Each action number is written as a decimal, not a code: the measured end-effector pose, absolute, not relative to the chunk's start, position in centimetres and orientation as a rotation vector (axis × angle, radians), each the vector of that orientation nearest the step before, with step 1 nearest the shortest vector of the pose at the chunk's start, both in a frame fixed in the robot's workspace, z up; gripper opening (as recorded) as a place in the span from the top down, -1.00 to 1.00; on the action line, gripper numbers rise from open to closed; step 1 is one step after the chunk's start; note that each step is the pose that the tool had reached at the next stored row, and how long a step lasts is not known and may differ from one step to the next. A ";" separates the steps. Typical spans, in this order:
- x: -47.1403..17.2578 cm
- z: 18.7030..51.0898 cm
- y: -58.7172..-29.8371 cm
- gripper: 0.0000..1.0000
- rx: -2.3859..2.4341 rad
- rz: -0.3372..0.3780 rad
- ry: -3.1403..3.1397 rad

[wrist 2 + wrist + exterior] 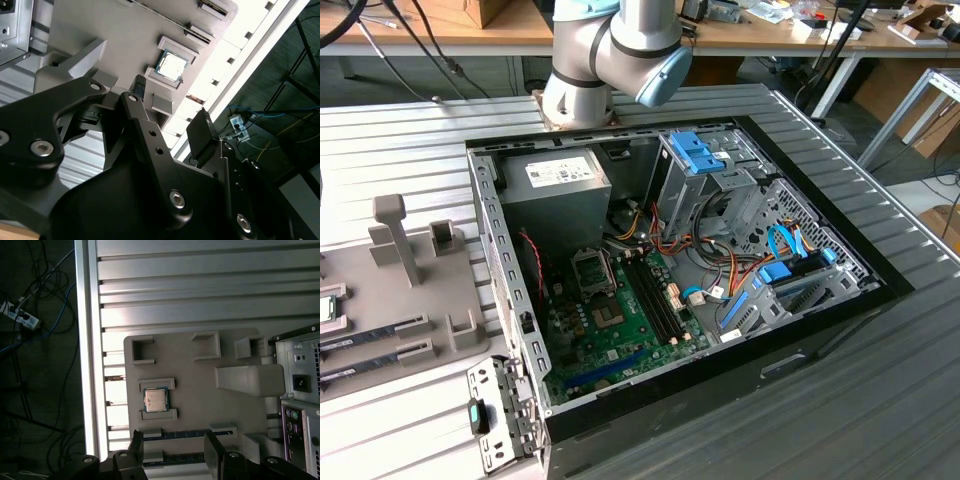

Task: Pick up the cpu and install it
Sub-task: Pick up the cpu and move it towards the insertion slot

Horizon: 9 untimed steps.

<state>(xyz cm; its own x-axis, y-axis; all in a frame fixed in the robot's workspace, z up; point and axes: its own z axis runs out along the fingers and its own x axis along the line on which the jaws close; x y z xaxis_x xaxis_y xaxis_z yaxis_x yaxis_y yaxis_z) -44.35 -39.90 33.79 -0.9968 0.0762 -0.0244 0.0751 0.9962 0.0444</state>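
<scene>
1 cpu (pixel 155 399) in tray (pixel 200 410), gripper (pixel 173 442) w/ jaws apart.

The cpu (pixel 155 399) has a silver-grey metal top with a thin green rim. It sits in a plain, matt light-grey holder (pixel 200 405). The tabletop (pixel 200 290) is silvery aluminium, striped all over with parallel grooves. The fingers (pixel 213 456) are matt black. In the exterior view the arm (pixel 590 50) is silver-grey with a pale blue cap. The computer case (pixel 820 340) is black outside and bare grey metal inside. Its motherboard (pixel 620 340) is dark green with black slots. The power supply (pixel 555 190) is grey with a white label. The drive clips (pixel 700 150) are bright blue, and the wires (pixel 640 225) run red, orange and yellow.
</scene>
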 end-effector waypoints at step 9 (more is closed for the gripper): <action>-44.3 33.6 -39.9 -0.20 0.118 0.068 3.113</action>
<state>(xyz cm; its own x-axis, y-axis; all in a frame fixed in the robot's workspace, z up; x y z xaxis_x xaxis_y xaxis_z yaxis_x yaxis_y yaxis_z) -44.35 -39.90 33.60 -0.9968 0.0762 -0.0244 0.0751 0.9962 0.0444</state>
